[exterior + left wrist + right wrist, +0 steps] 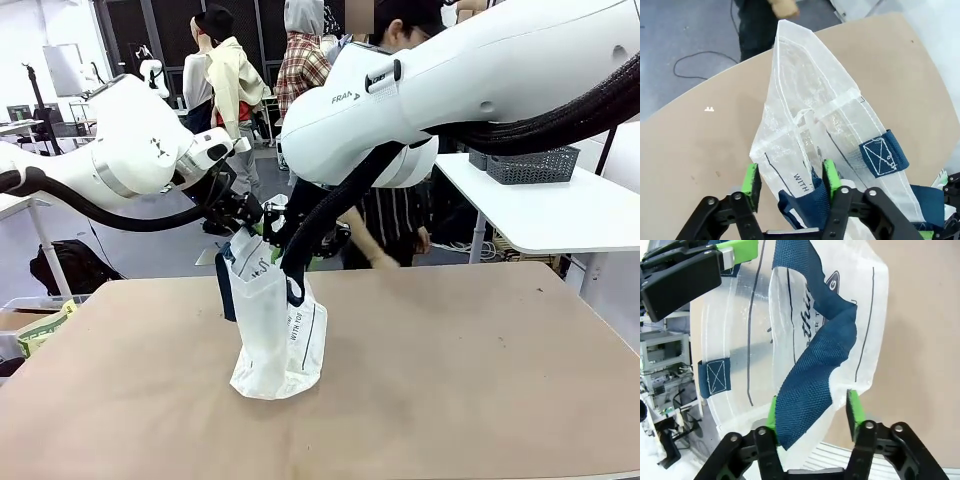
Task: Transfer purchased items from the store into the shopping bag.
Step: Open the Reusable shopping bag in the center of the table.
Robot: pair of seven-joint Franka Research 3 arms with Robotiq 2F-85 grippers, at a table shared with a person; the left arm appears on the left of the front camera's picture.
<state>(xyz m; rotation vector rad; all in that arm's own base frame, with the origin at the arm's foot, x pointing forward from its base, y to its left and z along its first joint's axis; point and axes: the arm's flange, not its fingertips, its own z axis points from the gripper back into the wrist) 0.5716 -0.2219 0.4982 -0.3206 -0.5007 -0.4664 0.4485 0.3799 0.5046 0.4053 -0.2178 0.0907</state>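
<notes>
The shopping bag (275, 330) stands upright on the brown table (480, 360), translucent white with navy straps. My left gripper (250, 212) is at its top rim. In the left wrist view the bag's (810, 115) rim and a navy strap (807, 202) lie between the left gripper's (790, 180) spread green pads. My right gripper (290, 240) is at the opposite rim. The right wrist view has a navy strap (815, 355) running down between the right gripper's (812, 411) pads, which stand apart. The purchased items and the store are out of view.
A person stands at the far edge with a hand (380, 262) near the table. A grey lattice basket (530, 165) sits on a white side table at the back right. A clear bin (35, 325) with packets is at the left edge. Wide bare tabletop lies right of the bag.
</notes>
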